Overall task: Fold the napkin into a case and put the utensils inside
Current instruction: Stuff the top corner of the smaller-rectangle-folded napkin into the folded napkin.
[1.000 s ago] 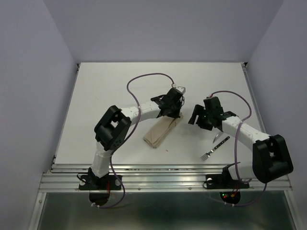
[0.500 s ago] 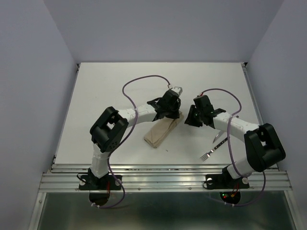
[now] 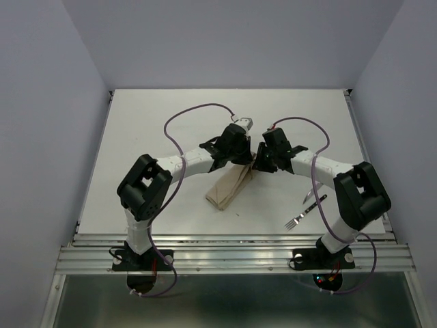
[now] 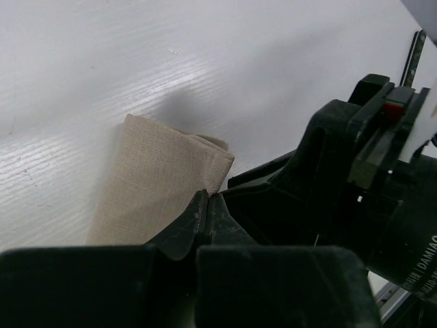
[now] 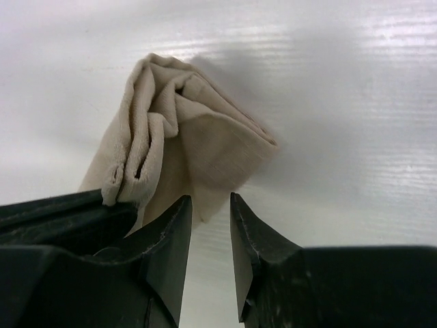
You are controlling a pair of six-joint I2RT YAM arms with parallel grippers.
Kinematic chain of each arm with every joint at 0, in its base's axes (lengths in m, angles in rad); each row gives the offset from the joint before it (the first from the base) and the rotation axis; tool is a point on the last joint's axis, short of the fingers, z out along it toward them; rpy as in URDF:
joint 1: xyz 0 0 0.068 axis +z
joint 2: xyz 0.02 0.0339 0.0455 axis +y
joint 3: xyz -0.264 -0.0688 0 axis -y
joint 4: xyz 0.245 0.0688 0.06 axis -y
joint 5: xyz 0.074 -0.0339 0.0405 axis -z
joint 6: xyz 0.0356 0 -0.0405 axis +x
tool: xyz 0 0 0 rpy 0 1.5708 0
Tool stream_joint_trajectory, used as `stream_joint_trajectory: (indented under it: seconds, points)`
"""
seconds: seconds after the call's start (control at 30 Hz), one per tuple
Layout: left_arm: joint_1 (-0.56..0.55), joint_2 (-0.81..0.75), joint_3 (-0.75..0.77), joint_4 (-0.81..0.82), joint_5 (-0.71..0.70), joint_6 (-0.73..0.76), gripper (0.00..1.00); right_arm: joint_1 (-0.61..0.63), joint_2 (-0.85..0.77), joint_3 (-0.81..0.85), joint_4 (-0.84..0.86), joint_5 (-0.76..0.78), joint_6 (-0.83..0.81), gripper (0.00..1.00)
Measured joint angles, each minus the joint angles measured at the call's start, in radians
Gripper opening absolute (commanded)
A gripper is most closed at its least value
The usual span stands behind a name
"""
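The beige napkin (image 3: pixel 229 188) is folded into a narrow strip of several layers. It lies slanted near the middle of the table (image 3: pixel 150 137), its far end a little raised, the layers gaping there. The fork (image 3: pixel 304 213), with silver tines and a dark handle, lies well apart at the right. The knife (image 3: pixel 307 199) lies just beside it.

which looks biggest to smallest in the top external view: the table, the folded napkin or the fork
1. table, by far the largest
2. folded napkin, partly covered by the arms at its far end
3. fork, slimmest and smallest
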Motion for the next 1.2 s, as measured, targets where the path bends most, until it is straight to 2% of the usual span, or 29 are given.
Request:
stream_joint_trajectory:
  seconds: [0.43, 0.73, 0.97, 1.2]
  points:
    - [0.045, -0.004, -0.047, 0.076, 0.104, 0.004, 0.0, 0.03, 0.087, 0.056, 0.002, 0.04, -0.021, 0.38]
    - [0.05, -0.004, -0.05, 0.077, 0.119, 0.004, 0.0, 0.089, 0.105, 0.087, -0.008, 0.159, -0.032, 0.37]
    - [0.061, -0.004, -0.051, 0.077, 0.122, 0.003, 0.0, 0.111, 0.14, 0.109, -0.016, 0.228, -0.038, 0.29]
    - [0.059, -0.004, -0.051, 0.083, 0.136, 0.0, 0.0, 0.122, 0.14, 0.109, -0.022, 0.266, -0.03, 0.12]
